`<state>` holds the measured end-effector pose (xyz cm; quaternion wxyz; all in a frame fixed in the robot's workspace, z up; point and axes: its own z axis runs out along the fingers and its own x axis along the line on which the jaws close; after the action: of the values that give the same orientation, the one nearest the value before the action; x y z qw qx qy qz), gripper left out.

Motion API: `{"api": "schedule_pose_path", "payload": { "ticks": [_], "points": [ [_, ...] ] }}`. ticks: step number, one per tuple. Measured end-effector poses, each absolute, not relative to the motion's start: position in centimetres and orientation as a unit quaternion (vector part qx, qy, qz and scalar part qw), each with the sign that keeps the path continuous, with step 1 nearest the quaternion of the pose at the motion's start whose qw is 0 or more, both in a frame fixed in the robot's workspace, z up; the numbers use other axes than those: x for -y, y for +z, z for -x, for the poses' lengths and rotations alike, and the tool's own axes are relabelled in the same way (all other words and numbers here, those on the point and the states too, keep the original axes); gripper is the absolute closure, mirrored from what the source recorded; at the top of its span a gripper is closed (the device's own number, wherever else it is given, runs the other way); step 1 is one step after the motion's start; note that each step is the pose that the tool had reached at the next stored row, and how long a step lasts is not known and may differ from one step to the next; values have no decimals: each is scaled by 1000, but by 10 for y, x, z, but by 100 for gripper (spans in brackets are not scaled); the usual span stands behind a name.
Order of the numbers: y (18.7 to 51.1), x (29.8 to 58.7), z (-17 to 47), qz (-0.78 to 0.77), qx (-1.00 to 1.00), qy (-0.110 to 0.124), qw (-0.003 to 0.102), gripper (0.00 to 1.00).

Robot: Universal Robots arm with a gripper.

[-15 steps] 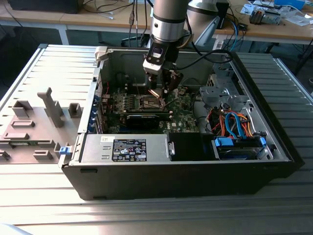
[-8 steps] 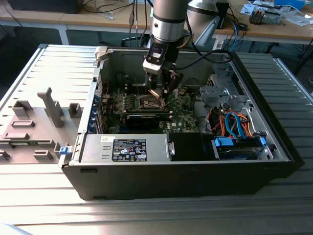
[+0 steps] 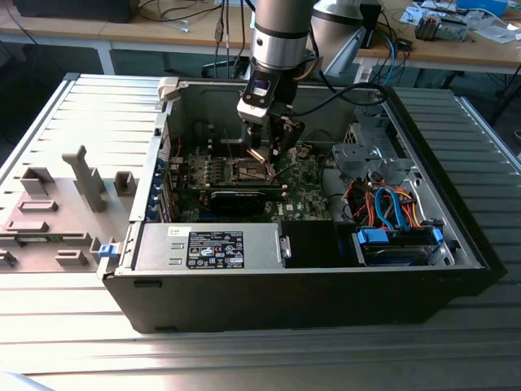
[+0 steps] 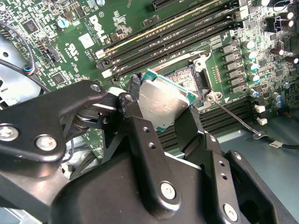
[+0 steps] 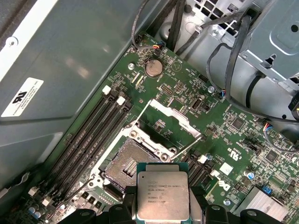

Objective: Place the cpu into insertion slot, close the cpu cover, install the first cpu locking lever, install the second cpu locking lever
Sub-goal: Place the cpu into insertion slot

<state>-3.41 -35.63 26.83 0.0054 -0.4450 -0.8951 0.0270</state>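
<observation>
1. Inside an open computer case on a slatted table, the arm's gripper hangs over the motherboard. In the exterior view it sits at about 1 o'clock from the grey power supply.
2. The fingers pinch the cpu by two opposite edges, and its metal face shows in both wrist views.
3. The cpu overlaps one edge of the slot and is not yet seated.
4. The slot lies bare, with its cover swung open on the same side as the cpu. A thin lever juts free beside it.
5. Long memory slots run alongside the slot.
</observation>
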Motion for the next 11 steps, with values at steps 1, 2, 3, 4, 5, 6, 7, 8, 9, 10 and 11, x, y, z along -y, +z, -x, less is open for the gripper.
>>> {"api": "schedule_pose_path", "payload": {
  "ticks": [1,2,3,4,5,6,7,8,9,10,11],
  "points": [
    [268,356,34,445,895,27,5,46],
    [268,356,34,446,895,27,5,46],
    [268,356,34,446,895,27,5,46],
    [268,356,34,448,894,27,6,46],
    [268,356,34,449,893,27,6,46],
    [268,356,34,449,893,27,6,46],
    [268,356,34,450,893,27,6,46],
    [268,356,34,450,893,27,6,46],
    [268,356,34,450,893,27,6,46],
    [268,356,34,452,892,27,6,46],
    [268,356,34,453,891,27,6,46]
  ]
}}
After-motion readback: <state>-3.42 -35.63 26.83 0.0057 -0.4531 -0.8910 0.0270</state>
